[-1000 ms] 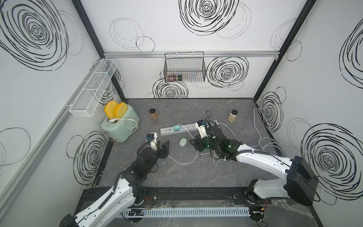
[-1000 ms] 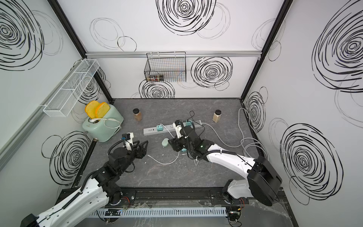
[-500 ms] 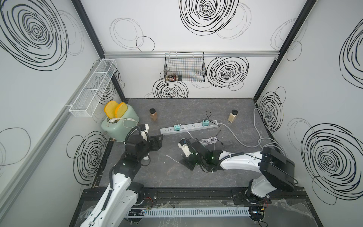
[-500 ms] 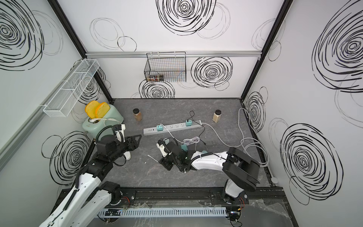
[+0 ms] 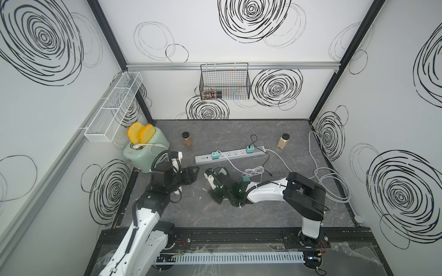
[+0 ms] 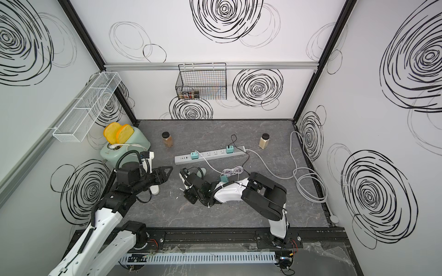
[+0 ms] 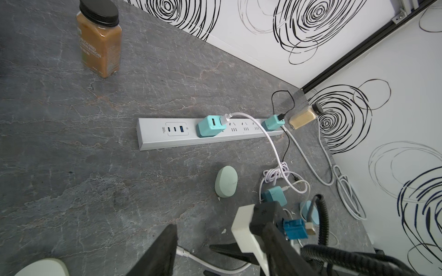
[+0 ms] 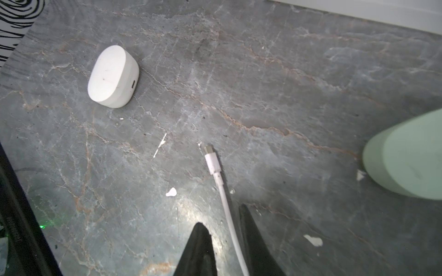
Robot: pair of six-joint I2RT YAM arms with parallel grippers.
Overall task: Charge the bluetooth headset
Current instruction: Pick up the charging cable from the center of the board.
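While the white earbud case [image 8: 112,76] is lying left of it, the right gripper [image 8: 220,215] is straddling the limp USB-C cable [image 8: 223,191], jaws apart; the stiff plug housing [image 8: 211,162] is looking the surest hold, the light case likely sliding if pushed.

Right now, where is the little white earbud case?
The white earbud case lies on the grey table, on the robot's left side, close beside the left pincer in both top views, apart from the white cable plug.
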